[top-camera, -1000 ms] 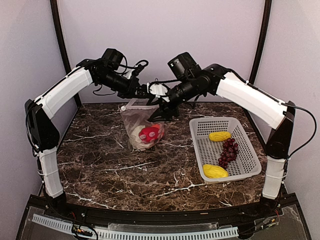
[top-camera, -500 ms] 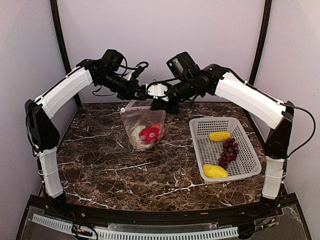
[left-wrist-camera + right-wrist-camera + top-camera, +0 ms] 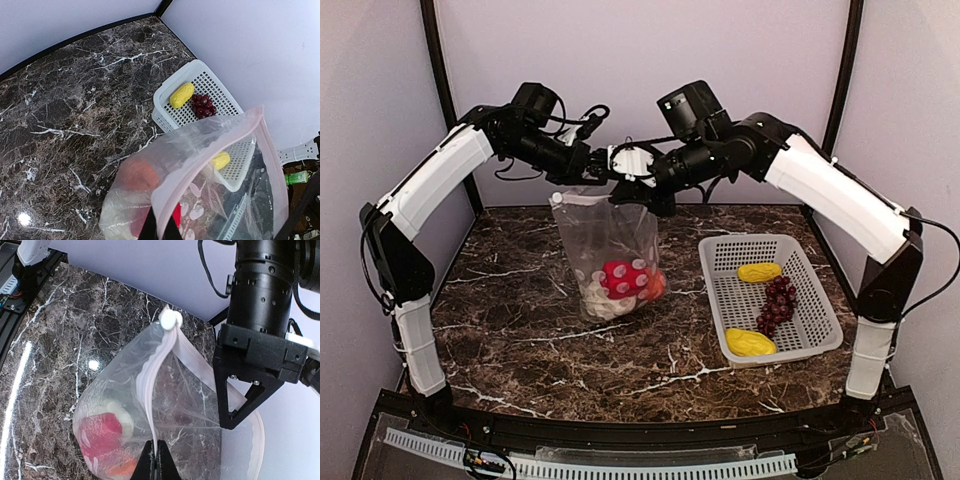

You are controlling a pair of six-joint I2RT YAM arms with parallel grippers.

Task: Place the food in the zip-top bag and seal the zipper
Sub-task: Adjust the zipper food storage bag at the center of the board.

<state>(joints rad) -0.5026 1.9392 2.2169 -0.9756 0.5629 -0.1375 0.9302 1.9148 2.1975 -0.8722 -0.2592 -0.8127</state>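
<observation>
Pale lilac walls (image 3: 640, 80) enclose a dark, white-veined marble desk (image 3: 520, 330); black posts (image 3: 437, 40) rise at eleven and one o'clock.

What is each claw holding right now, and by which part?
Both hold the zip-top bag. The left claw and the right claw are each shut on the zipper strip along its mouth edge, at separate spots.

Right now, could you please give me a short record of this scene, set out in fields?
bag: zip-top bag hangs from both grippers, mouth not sealed
grip: left gripper and right gripper, both shut on the zipper
in bag: cauliflower, red pepper, pumpkin
in basket: two yellow pieces, grape bunch
remaining: three pieces to bag, then seal
</observation>
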